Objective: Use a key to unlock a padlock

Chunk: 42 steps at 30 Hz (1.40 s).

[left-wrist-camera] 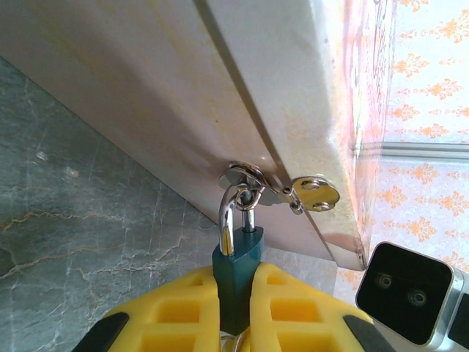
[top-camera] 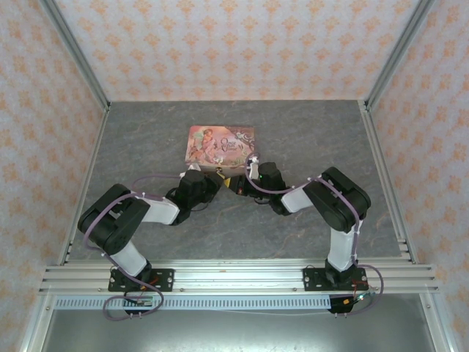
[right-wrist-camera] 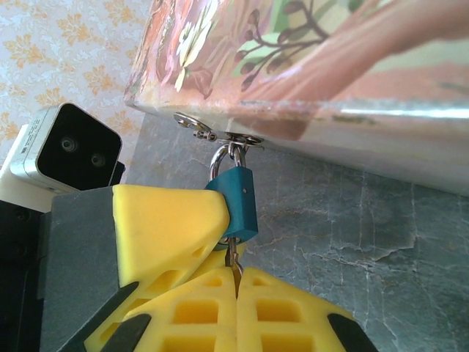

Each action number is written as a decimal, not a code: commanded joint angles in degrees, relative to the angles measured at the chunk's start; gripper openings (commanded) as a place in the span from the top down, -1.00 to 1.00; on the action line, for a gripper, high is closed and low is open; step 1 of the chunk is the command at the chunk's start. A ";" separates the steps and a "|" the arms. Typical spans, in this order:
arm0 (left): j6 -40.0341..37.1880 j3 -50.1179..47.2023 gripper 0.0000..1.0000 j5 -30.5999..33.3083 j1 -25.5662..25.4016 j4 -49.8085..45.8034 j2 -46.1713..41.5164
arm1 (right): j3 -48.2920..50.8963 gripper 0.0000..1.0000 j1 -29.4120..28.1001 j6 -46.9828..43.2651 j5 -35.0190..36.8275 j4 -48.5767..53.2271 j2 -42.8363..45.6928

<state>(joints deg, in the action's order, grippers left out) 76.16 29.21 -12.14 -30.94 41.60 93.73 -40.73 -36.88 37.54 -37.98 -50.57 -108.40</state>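
So the left gripper [left-wrist-camera: 234, 287] is clamped shut on the padlock [left-wrist-camera: 237, 257]. The teal body is pinched between the two yellow fingers [left-wrist-camera: 194, 282], and the keyhole end is pointed back toward the arms. That grip is probably there so the lock can't swing on its shackle [left-wrist-camera: 228, 214] while the key gets worked.

The right gripper [right-wrist-camera: 236, 287] is closed as well, on the key [right-wrist-camera: 234, 262]. The thin metal blade is held straight up at the underside of the padlock, which is why both pincers are crowded nose to nose.

The padlock is hung by its shackle through the little silvery hasp [left-wrist-camera: 248, 178] on the near side wall of the pink illustrated tin [top-camera: 221, 145]. The tin is sat on the grey marbled table [top-camera: 308, 139], just ahead of the two wrists.

Now the annoying bits:
- **Keyhole:** it's tucked behind the finger pads, so how deep the blade is seated can't be told.
- **Key head:** it's buried between the right fingers.
- **Shackle:** both legs look seated in the body from the left wrist, so it's judged as not popped yet, but that's a guess.
- **From above:** the meeting point is too small and crowded to be read.
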 commanded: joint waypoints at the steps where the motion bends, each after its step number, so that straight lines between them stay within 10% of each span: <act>1: 0.03 0.57 1.00 -3.35 -1.94 -4.51 -1.78 | -2.21 0.90 0.67 0.62 0.61 -5.55 0.37; 16: 5.02 2.60 1.00 -0.53 -1.45 -16.22 -6.55 | 8.34 -0.04 0.67 -11.85 5.07 10.79 14.32; 27: 9.31 4.50 1.00 -1.90 1.07 -27.42 -13.03 | 2.02 -0.16 -8.77 -46.42 22.49 41.58 28.61; 42: 11.12 7.74 1.00 -9.15 3.83 -34.01 -14.63 | 9.31 -0.20 -16.26 -85.02 35.58 21.70 26.86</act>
<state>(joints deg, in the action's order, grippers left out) 86.35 34.83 -19.49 -27.59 9.34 80.60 -31.35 -52.05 -39.05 -7.31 -22.59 -79.81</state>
